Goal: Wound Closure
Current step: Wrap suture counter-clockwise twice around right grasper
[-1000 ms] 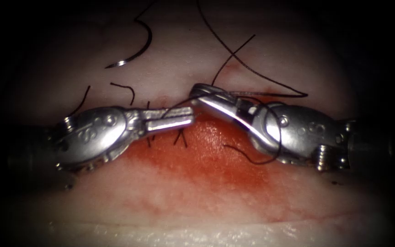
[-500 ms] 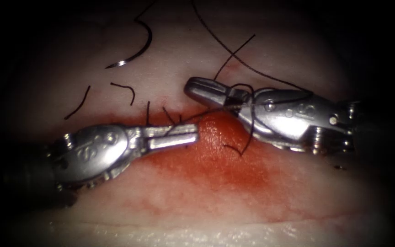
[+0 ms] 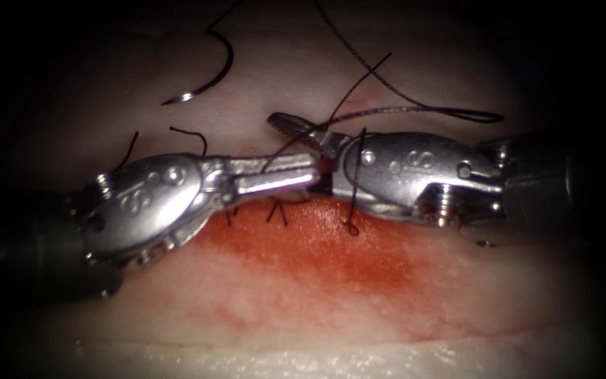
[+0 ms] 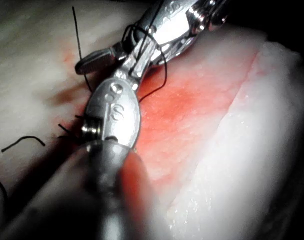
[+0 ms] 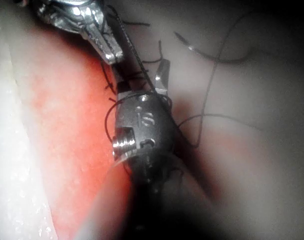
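Left tool clamped on thread; right tool parted, loop-wrapped, holding nothing. Needle free on tissue. Risk: loop snagging, knot loosening.

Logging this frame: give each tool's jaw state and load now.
Left tool: shut on the thread.
Right tool: open, holding nothing; thread looped round it.
Needle: free on the tissue.
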You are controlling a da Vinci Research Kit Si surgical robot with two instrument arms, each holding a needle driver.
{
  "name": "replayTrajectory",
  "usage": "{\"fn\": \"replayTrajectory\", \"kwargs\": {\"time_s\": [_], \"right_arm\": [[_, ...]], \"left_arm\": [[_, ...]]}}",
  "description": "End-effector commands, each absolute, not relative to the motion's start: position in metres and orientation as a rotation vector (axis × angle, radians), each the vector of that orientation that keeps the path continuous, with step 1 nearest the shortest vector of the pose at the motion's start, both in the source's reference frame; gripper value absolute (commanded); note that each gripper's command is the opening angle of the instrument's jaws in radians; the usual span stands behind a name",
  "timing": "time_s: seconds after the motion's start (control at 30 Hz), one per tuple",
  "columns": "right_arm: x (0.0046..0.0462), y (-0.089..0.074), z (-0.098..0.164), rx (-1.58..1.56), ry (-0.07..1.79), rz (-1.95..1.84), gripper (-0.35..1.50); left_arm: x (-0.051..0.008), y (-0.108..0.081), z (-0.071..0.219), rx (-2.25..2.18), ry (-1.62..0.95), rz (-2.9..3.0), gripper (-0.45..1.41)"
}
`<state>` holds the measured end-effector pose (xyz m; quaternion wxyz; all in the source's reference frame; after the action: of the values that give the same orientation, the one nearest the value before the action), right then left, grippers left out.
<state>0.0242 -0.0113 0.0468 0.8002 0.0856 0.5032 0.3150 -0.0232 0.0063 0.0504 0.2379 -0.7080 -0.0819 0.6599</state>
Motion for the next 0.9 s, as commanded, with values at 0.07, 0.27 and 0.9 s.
{"fn": "replayTrajectory", "kwargs": {"time_s": [0.07,0.27,0.9], "right_arm": [[0.0249,-0.0122,0.0473,0.263,1.101,0.616,0.51],[0.0249,-0.0133,0.0475,0.346,1.140,0.518,0.32],[0.0239,-0.0154,0.0465,0.381,1.488,0.466,0.56]], "left_arm": [[-0.0240,0.0071,0.0510,-1.927,-0.236,1.815,-0.45],[-0.0254,0.0094,0.0518,-1.924,-0.313,1.854,-0.45],[-0.0266,0.0123,0.0592,-1.955,-0.386,1.888,-0.45]]}}
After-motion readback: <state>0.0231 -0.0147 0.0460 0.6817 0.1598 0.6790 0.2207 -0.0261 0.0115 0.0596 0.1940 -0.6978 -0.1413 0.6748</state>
